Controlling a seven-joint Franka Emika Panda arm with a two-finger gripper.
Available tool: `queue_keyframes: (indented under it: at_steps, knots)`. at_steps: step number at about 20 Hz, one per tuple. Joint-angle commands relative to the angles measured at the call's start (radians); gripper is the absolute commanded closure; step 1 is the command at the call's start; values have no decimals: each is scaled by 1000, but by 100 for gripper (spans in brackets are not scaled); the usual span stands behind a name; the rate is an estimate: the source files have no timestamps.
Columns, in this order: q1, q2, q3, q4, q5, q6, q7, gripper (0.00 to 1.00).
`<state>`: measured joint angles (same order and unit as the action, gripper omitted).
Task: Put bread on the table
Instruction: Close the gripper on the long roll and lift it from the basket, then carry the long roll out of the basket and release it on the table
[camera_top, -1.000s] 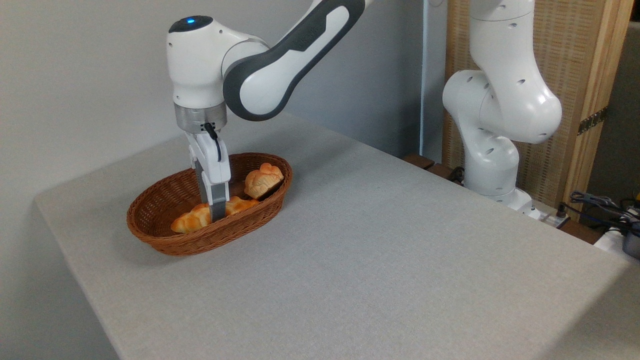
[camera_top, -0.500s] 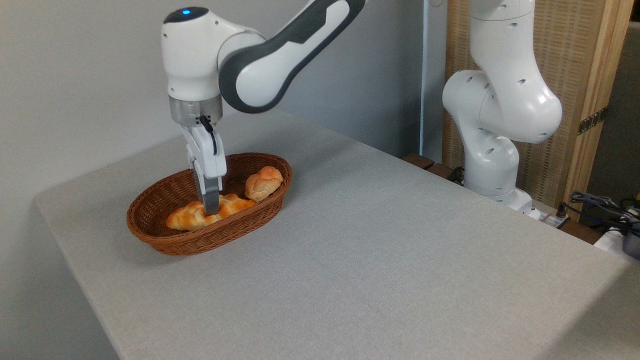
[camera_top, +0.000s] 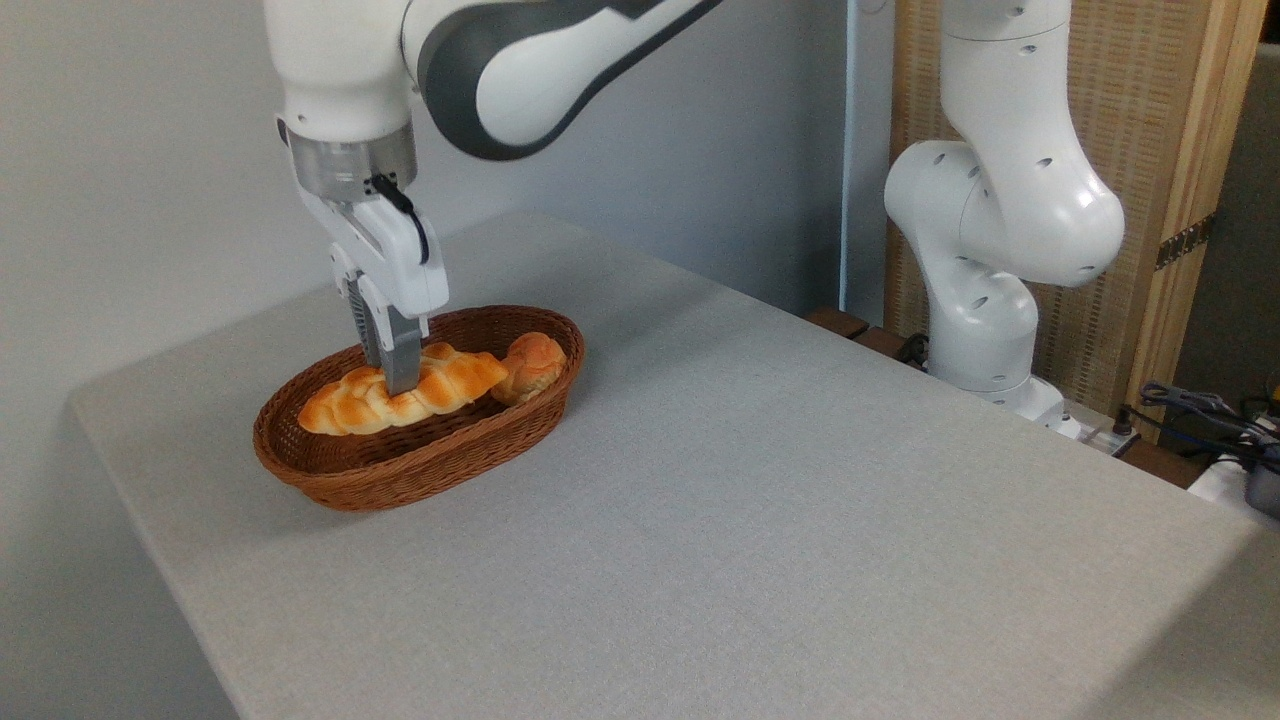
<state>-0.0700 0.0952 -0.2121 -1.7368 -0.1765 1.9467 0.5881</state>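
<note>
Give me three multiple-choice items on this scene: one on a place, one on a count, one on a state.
1. Where is the bun?
A. in the basket
B. on the bare table
C. on the floor

2. How many baked pieces show?
A. one
B. two
C. four

3. What is the tool doing?
A. hanging open, away from everything
B. lying on the table
C. gripping the bread

Key: 1 A, the bun sits at the basket's right end; 2 B, one braided bread and one bun; 3 C, the fingers close on the bread's middle, which sits at rim height.
</note>
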Motion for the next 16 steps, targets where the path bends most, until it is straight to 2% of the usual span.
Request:
queue_keyframes:
  at_steps: [1,3,4,7,8,10,13,16]
  knots:
    - [-7,-17,74,53,8,-89,109,72]
    - [-5,-9,89,46,75,-88,137,68]
    - [-4,-6,91,40,121,-88,153,61]
    - [-5,37,79,17,271,-68,167,10]
    - [-5,53,68,16,317,-48,167,0]
    - [-5,78,54,4,344,15,168,0]
    - [-5,95,50,-10,344,76,167,0]
    - [-5,93,50,-9,342,92,165,0]
